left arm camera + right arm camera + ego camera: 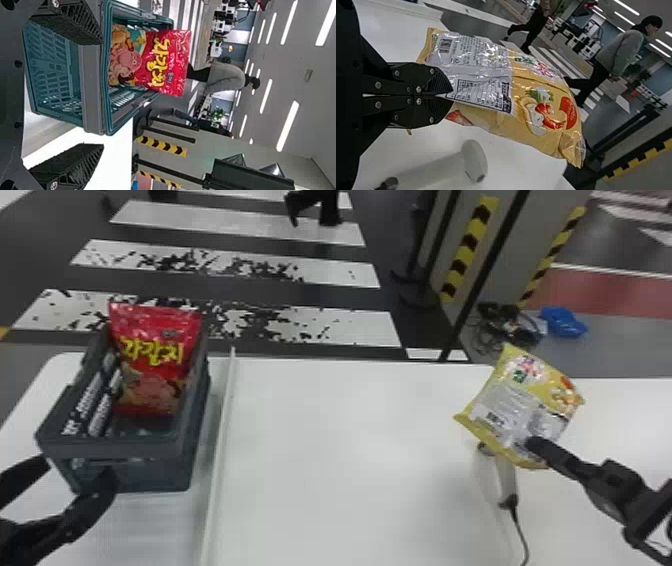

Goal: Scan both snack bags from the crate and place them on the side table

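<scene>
Yellow plastic snack bag (520, 405), glossy, with a silvery-white printed panel, is noted well apart to the right of the dark grey plastic crate (125, 447). It is tilted and held above the table. Red plastic snack bag (155, 340), with yellow lettering, stands upright in the crate, toward its far end, its top above the rim.

Surface to the crate's right: smooth white table (325, 470), with a raised white strip (217, 455) running lengthwise just beside the crate. Farther right of the crate, below the yellow bag, is a white handheld device (506, 480) with a dark cable (521, 535). Room beyond the crate: dark floor with worn white stripes (320, 325); farther right, yellow-and-black striped guards (465, 252) and a blue item (562, 322) on the floor.

Right gripper (532, 442) is clenched on the yellow bag near one end; the greater part extends past the fingertips. Left gripper (76, 468) is released, fingers spread, at the crate's near side; the red bag lies beyond its fingertips.

Clearance: flat tabletop spans from the strip beside the crate to the device. The table's far edge passes behind the crate and continues right.
</scene>
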Motion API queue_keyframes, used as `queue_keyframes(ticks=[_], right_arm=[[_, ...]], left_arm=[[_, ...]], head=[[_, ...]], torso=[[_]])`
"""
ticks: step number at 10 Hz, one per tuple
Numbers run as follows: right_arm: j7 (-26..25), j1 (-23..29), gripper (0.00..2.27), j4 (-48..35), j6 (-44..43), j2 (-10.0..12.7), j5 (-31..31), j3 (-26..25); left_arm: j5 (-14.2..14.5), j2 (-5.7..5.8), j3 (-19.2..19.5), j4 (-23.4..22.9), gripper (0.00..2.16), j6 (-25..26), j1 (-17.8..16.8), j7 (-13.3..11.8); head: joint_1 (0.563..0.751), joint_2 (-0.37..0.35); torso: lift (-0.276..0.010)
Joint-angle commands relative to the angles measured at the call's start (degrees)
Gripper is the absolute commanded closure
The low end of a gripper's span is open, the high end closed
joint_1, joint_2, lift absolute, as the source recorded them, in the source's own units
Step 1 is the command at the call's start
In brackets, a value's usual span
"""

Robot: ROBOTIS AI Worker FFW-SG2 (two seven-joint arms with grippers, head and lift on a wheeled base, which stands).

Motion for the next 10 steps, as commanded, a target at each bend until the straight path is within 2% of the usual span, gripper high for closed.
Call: queue_keyframes(ticks=[1,2,4,6,8,9,10], right_arm=[[-1.7,-1.4,2.26,5.4,-8.9,-1.6,1.8,-1.2],[-3.6,-2.5,2.26,9.5,-13.8,-2.8,3.4,-1.4],[-7.4,-3.4,2.26,17.5,-26.1,-5.3,5.8,-1.4],[-9.3,-5.3,2.26,27.2,-36.7,-7.7,7.4,-1.2],[-10.0,-7.7,2.26,39.0,-46.3,-11.6,8.4,-0.3],[-10.3,-8.8,2.26,42.9,-49.3,-12.7,9.7,0.0],[-10.3,-8.9,2.05,45.5,-52.6,-13.5,9.7,0.8]], left_arm=[[-0.2,-0.11,0.1,-0.1,0.07,0.0,0.0,0.0],[-0.3,-0.11,0.2,-0.1,0.07,0.0,0.0,0.0],[-0.4,-0.2,0.3,-0.2,0.07,0.0,0.2,0.0],[-0.4,-0.29,0.3,-0.2,0.07,0.0,0.2,0.0],[-0.4,-0.29,0.3,-0.2,0.07,0.0,0.2,0.0],[-0.4,-0.11,0.2,-0.1,0.07,0.0,0.1,0.0],[-0.4,-0.11,0.1,-0.1,0.07,0.0,0.0,0.0]], head=[[0.695,-0.256],[0.695,-0.307],[0.695,-0.35],[0.695,-0.35],[0.695,-0.35],[0.695,-0.35],[0.695,-0.35]], torso=[[-0.095],[-0.095],[-0.095],[-0.095],[-0.095],[-0.095],[-0.095]])
